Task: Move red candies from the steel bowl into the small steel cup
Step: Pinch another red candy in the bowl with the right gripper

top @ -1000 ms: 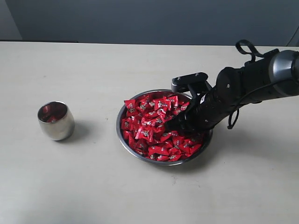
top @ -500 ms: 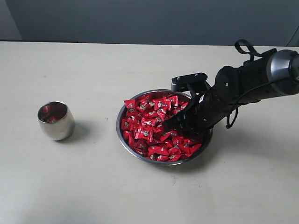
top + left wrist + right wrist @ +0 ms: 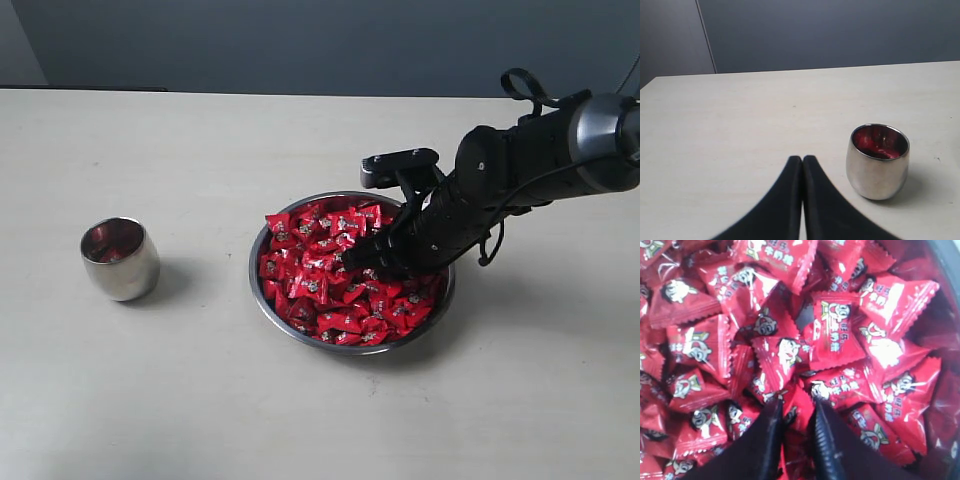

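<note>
The steel bowl (image 3: 262, 300) sits mid-table, heaped with red candies (image 3: 320, 275). My right gripper (image 3: 368, 262) reaches into the pile from the right. In the right wrist view its fingers (image 3: 797, 401) are closed on one red candy (image 3: 799, 416), with other wrappers packed all around. The small steel cup (image 3: 120, 258) stands upright at the left, well apart from the bowl, and red shows inside it (image 3: 880, 145). In the left wrist view my left gripper (image 3: 802, 159) is shut with nothing in it, well away from the cup (image 3: 877, 170). The exterior view does not show the left gripper.
A bare pale tabletop (image 3: 200, 400) lies around the bowl and cup. A dark wall (image 3: 300, 40) runs behind the table's far edge. The right arm's black forearm (image 3: 520, 180) slants over the bowl's right rim.
The right arm has shifted only slightly, its gripper closing in the candy pile. Bowl and cup have stayed put.
</note>
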`<control>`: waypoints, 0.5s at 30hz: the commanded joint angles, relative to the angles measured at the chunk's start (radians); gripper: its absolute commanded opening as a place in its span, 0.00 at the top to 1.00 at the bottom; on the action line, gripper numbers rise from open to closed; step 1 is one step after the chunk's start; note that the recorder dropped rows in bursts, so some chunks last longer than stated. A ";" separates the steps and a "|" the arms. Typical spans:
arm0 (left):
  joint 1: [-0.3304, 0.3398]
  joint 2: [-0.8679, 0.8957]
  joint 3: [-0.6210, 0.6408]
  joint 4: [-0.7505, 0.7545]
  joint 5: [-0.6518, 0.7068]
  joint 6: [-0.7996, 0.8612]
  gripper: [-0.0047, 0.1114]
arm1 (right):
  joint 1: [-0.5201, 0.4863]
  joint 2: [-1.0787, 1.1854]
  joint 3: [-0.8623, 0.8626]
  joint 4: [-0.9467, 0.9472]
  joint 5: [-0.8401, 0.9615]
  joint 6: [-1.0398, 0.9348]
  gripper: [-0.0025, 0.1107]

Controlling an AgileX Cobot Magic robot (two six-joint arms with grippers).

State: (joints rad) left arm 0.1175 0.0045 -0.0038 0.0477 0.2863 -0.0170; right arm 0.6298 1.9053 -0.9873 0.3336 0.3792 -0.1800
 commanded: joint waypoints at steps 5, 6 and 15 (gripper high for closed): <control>0.001 -0.004 0.004 -0.002 -0.002 -0.002 0.96 | 0.000 -0.009 -0.004 -0.001 0.012 -0.003 0.80; 0.001 -0.004 0.004 -0.002 -0.002 -0.002 0.96 | 0.000 -0.009 -0.004 -0.001 0.012 -0.003 0.80; 0.001 -0.004 0.004 -0.002 -0.002 -0.002 0.96 | 0.000 -0.009 -0.004 -0.001 0.015 -0.003 0.80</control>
State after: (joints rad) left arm 0.1175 0.0045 -0.0038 0.0477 0.2863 -0.0170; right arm 0.6298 1.9053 -0.9873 0.3336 0.3858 -0.1800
